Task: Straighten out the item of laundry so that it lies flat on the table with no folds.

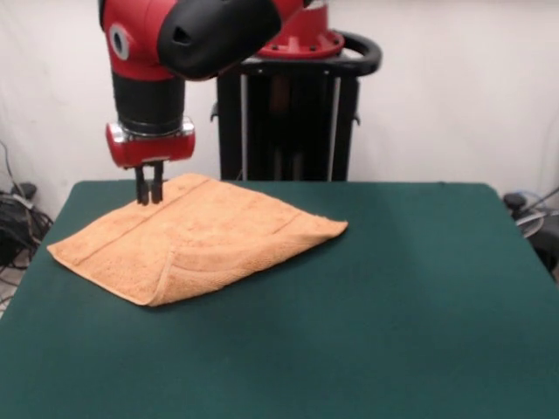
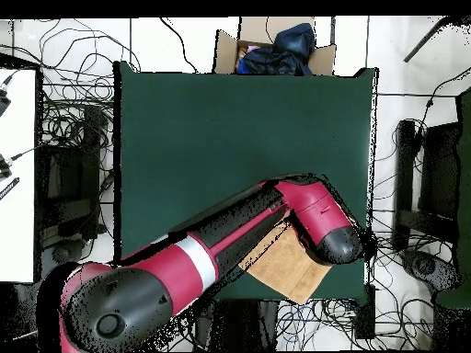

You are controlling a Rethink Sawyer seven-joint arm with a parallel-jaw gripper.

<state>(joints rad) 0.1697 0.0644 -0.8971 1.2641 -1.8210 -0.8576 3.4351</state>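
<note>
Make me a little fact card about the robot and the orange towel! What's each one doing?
towel: towel, peach-orange, folded over on itself, not flat yet
where: far-left part of the green table in the front view
gripper: gripper, fingers close together, tips at the towel's far edge
arm: red and black, covers much of the towel in the overhead view
beyond the table: cardboard box holding dark things

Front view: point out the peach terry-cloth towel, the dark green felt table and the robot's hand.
Peach terry-cloth towel (image 1: 205, 240), front view, middle of cloth.
Dark green felt table (image 1: 393, 305), front view, bare top.
Hand (image 1: 149, 196), front view, fingertips.
</note>
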